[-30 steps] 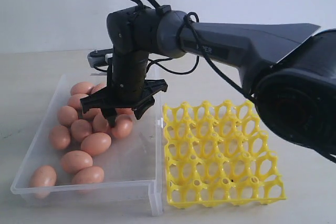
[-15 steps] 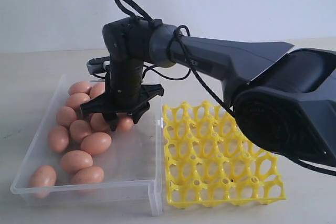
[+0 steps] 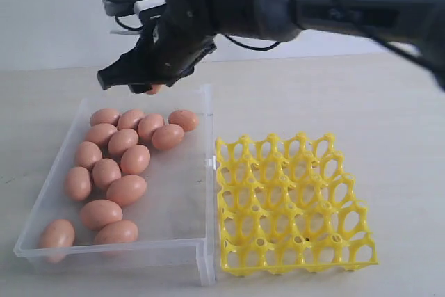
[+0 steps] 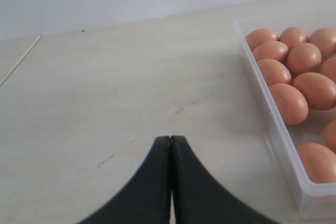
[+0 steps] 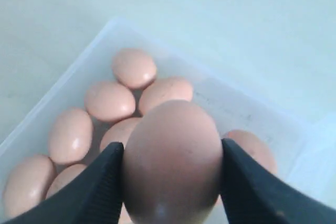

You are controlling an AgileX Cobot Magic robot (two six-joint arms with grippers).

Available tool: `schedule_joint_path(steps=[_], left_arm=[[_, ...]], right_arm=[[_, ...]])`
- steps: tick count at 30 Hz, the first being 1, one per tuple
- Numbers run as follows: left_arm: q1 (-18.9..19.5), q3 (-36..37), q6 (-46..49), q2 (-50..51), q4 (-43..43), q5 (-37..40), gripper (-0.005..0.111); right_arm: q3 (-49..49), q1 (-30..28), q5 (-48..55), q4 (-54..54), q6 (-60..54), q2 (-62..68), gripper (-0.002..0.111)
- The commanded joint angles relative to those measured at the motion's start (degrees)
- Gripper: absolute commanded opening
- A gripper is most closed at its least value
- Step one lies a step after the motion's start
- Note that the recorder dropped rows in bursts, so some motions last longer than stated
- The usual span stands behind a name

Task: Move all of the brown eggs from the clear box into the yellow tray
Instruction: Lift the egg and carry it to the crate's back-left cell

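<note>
My right gripper [image 3: 147,74] hangs in the air above the far edge of the clear box [image 3: 174,196], shut on one brown egg [image 5: 172,158]. Black fingers [image 5: 105,182] press the egg from both sides, and only its tip [image 3: 154,89] shows in the exterior view. Several brown eggs [image 3: 126,189] lie in the left half of the box, also seen below the held one [image 5: 110,100]. The yellow tray [image 3: 295,203] sits right of the box, its cups empty. My left gripper [image 4: 170,139] is shut on nothing, high over bare table left of the box [image 4: 273,129].
The box and the tray stand side by side, almost touching, on a pale table [image 3: 361,102]. The dark right arm [image 3: 348,1] spans the upper right of the exterior view. A plain wall stands behind the table.
My right gripper closed on an egg among the eggs in the box and rose with it, moving up and toward the box's far left. One egg fewer lies in the box.
</note>
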Motion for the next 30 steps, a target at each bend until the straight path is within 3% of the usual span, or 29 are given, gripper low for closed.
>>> schedule_joint_path(steps=[1,4,7,13,23,30], left_arm=[[-0.4,-0.2,-0.3,-0.3,-0.1,-0.5,0.000],[-0.4,-0.2,-0.3,-0.3,-0.1,-0.5,0.000],[-0.4,-0.2,-0.3,-0.3,-0.1,-0.5,0.000],[-0.4,-0.2,-0.3,-0.3,-0.1,-0.5,0.000],[-0.4,-0.2,-0.3,-0.3,-0.1,-0.5,0.000],[-0.4,-0.2,-0.3,-0.3,-0.1,-0.5,0.000]], right_arm=[[23.0,-2.9,-24.1,-3.8,-0.7,-12.7,0.000],[42.3,-6.3,-43.7,-2.7,-3.1,-19.3,0.000],[50.4,-9.2,-50.8,0.3,-7.6,-18.8,0.000],[51.2,-12.6,-51.2,0.1,-7.8,-14.6,0.000],[51.0,-12.4,-51.1,-0.3,-6.7,-11.5,0.000],[51.0,-12.1,-49.8,-7.5,-0.5,-11.5,0.000]])
